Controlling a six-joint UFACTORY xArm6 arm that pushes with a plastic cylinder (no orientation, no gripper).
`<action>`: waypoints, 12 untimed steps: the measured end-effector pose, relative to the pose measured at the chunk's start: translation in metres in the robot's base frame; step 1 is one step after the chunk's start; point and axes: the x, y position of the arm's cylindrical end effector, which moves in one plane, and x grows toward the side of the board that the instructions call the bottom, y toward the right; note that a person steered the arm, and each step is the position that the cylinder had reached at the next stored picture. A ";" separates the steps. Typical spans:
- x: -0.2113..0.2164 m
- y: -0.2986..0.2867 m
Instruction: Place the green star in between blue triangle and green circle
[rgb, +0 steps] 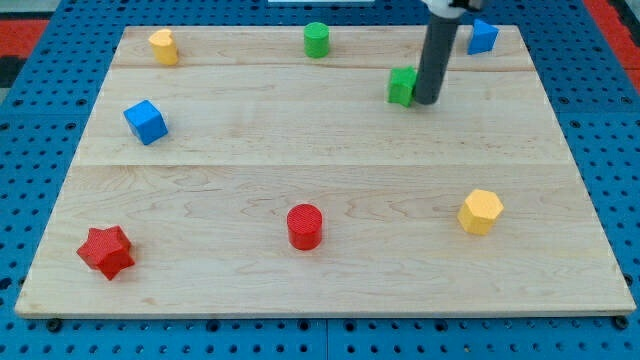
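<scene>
Green star (402, 86) near the view's top, right of centre on the desk (320, 200), with my tip (425, 101) touching its right side.
Blue triangle (483, 36) sits up and to the right of the star; green circle (317, 39) sits up and to its left. Star lies lower than both, roughly between them sideways. No claw on this arm, so no grasp state to record. Elsewhere: yellow heart (163, 46) top left, blue cube (146, 121) left, red star (106, 251) bottom left, red cylinder (304, 226) bottom centre, yellow hexagon (481, 211) lower right.
</scene>
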 end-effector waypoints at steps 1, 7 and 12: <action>-0.017 -0.001; -0.019 -0.143; -0.064 -0.040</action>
